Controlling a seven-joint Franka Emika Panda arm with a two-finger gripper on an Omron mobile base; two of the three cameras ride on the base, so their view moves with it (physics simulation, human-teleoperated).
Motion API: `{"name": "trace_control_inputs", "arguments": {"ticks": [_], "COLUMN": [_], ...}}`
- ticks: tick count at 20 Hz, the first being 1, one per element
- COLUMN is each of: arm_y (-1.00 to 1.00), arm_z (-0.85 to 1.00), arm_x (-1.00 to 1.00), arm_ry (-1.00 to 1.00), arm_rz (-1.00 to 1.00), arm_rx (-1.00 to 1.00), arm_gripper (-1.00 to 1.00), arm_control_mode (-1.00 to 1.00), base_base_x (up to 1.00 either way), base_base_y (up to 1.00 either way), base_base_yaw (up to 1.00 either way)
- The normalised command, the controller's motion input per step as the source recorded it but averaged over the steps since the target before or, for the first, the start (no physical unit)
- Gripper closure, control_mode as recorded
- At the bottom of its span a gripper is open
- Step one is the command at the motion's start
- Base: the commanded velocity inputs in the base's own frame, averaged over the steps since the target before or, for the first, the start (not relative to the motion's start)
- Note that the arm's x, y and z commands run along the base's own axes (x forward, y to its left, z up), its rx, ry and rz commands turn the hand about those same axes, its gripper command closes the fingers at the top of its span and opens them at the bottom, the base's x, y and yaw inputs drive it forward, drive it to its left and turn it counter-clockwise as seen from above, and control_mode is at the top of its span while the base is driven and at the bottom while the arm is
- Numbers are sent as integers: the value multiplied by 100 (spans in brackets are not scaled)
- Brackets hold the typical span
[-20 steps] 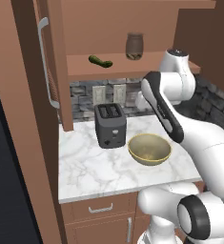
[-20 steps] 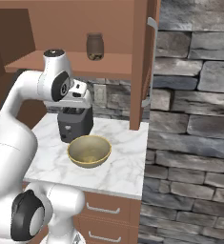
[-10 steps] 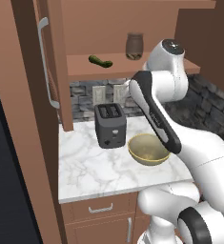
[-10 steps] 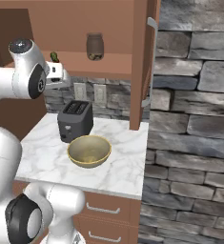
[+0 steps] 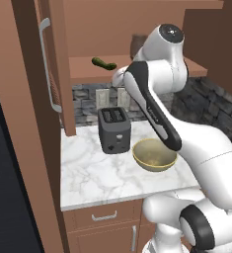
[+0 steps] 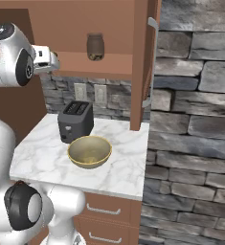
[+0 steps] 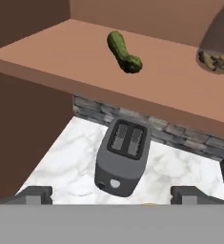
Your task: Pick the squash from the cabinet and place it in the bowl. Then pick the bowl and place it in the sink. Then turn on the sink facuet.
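— Where do we stand with the squash?

— We see it lying on the cabinet shelf, untouched, its darker knobbly end toward the shelf's front edge. A brown jar stands on the same shelf, well apart from it.

— And our end effector?

— In the hand view its two finger tips sit far out toward either side — the jaws are spread wide, with nothing between them. We look past them, down at the toaster and up at the shelf. In the right base view the hand is raised to about shelf height, in front of the shelf's left part.

— The bowl?

— Upright on the marble worktop, just beside the toaster, nearer the front edge, and we see nothing in it. The cabinet door with its long silver handle stands open at the left in the left base view.
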Motion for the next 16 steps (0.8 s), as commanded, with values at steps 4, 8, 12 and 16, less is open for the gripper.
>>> {"name": "trace_control_inputs", "arguments": {"ticks": [4, 8, 12, 16], "arm_y": [0, 0, 0, 10], "arm_z": [3, -5, 0, 0], "arm_x": [68, 88, 46, 37], "arm_ry": [-4, -8, -9, -1], "arm_rz": [0, 0, 0, 0], "arm_rx": [0, 5, 6, 5], "arm_gripper": [-100, -100, -100, -100], "arm_control_mode": [-100, -100, -100, -100], "base_base_x": [0, 0, 0, 0], "base_base_y": [0, 0, 0, 0], "base_base_yaw": [0, 0, 0, 0]}}
